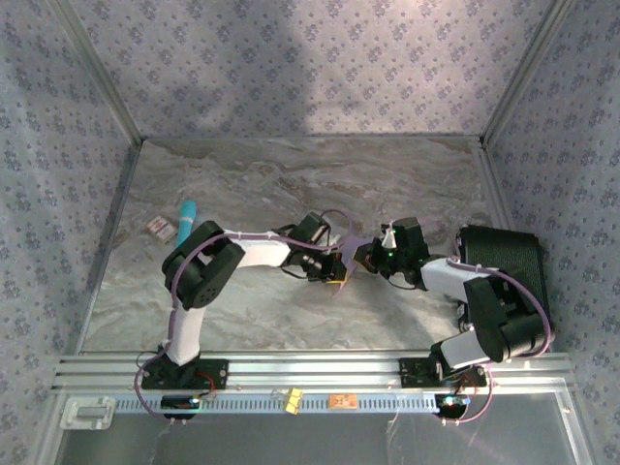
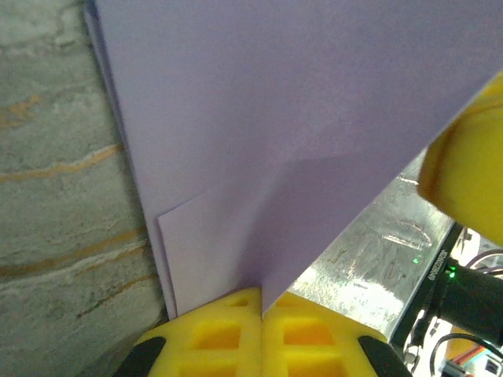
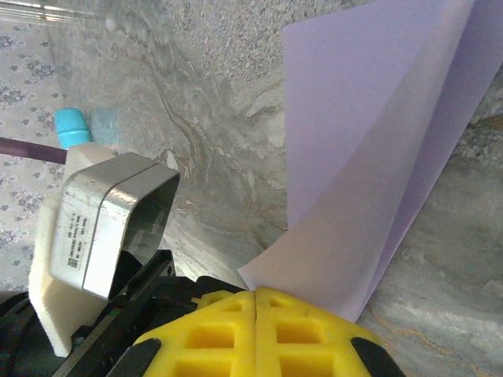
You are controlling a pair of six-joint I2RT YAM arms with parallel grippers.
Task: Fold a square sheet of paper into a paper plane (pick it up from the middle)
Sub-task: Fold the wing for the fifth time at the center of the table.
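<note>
Paper is what both my claws are clamped on. The square sheet of paper (image 1: 346, 260) stands up on edge over the middle of the table (image 1: 291, 174), between my two wrists. Whether its lower edge touches the marble I cannot tell.

My left gripper (image 2: 261, 305) has its yellow pads pressed together with the sheet's corner nipped in the seam, and from there the lavender surface rises away and fills most of what I see. My right gripper (image 3: 257, 305) is shut the same way on another low edge, and above its pads the sheet opens like a half-closed book, with two leaves meeting along a crease. So it is already doubled along the centre and is not yet a dart.

I judge that I hold it from both sides so the thin paper stays taut and the layers cannot slide apart. One pinch alone would let it droop or twist. Lifting it clear of the surface also gives me room to turn a corner over.

My claws sit very close together, tip nearly against tip, so any pull in opposite directions could tear the sheet.

The blue cylinder (image 1: 187, 211) and the small card (image 1: 160, 228) lie far off to the left, and the black case (image 1: 504, 254) lies to the right, all out of the way.
</note>
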